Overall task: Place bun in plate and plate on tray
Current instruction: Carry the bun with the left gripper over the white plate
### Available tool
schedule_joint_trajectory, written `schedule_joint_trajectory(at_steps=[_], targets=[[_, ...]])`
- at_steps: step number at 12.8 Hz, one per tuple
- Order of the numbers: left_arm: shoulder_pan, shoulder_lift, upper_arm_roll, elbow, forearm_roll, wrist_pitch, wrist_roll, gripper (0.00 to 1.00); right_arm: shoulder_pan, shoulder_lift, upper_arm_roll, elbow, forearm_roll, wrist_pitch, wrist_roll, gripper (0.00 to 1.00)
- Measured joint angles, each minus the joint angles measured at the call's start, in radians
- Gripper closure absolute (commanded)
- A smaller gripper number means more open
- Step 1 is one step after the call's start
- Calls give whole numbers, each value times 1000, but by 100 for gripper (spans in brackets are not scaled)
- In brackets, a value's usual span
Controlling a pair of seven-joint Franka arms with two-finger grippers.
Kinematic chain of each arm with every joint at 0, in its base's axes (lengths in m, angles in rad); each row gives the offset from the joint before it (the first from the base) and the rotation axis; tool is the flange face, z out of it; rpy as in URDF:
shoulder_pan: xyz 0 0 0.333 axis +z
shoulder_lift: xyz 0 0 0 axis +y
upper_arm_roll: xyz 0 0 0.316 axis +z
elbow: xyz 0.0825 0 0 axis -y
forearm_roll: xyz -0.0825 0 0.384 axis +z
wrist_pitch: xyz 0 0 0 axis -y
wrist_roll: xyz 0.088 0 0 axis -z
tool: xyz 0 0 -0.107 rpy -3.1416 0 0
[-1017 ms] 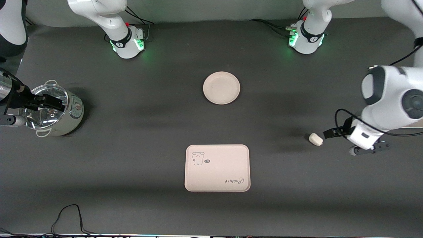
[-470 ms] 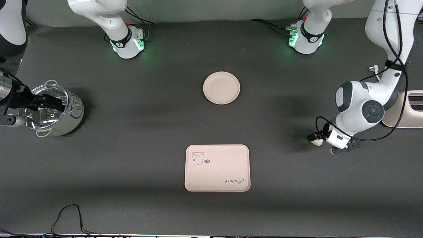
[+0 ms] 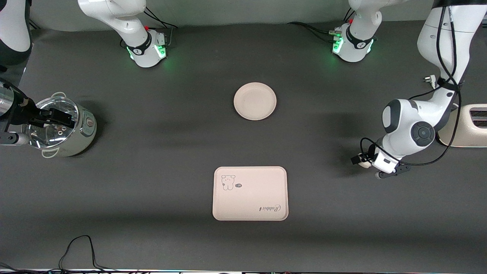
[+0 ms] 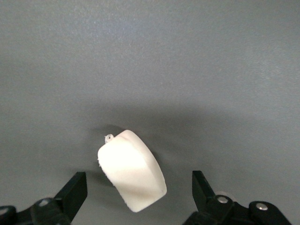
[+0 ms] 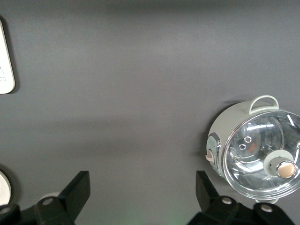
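Observation:
The bun (image 4: 132, 176), a small off-white lump, lies on the dark mat toward the left arm's end of the table. In the front view the bun (image 3: 365, 164) is mostly hidden under the left hand. My left gripper (image 3: 360, 161) is low over it and open. In the left wrist view the left gripper (image 4: 139, 186) has one finger on each side of the bun, with a gap on both sides. The round plate (image 3: 255, 101) sits empty mid-table. The tray (image 3: 251, 199) lies nearer the front camera than the plate. My right gripper (image 3: 58, 117) waits open high over bare table, beside a pot.
A glass-lidded pot (image 3: 62, 131) stands at the right arm's end; the right wrist view shows this pot (image 5: 255, 150) and a corner of the tray (image 5: 5, 61). A cream appliance (image 3: 470, 127) sits by the left arm. A black cable (image 3: 78, 247) lies along the front edge.
The left arm has come down, bringing its open gripper from well above the bun to low over it. The bun, the plate, the tray and the right arm have not moved.

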Motion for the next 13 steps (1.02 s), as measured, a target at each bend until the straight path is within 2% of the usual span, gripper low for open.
schedule_joint_trajectory(at_steps=[1,2,4,9,11,13], targets=[[0,5,3,-1,0,2,0,15,0,0,0,0,0,0,0,0],[0,11,6,-1,0,3,0,40,0,0,0,0,0,0,0,0],[0,20,8,-1,0,8,0,100,0,0,0,0,0,0,0,0],[-1,5,0,12,4,-19,2,100,0,0,0,0,0,0,0,0],[-8,-57,-24,42,4,-128,4,100,0,0,0,-1,0,0,0,0],[-19,-173,-94,82,-17,-293,-5,100,0,0,0,-1,0,0,0,0]])
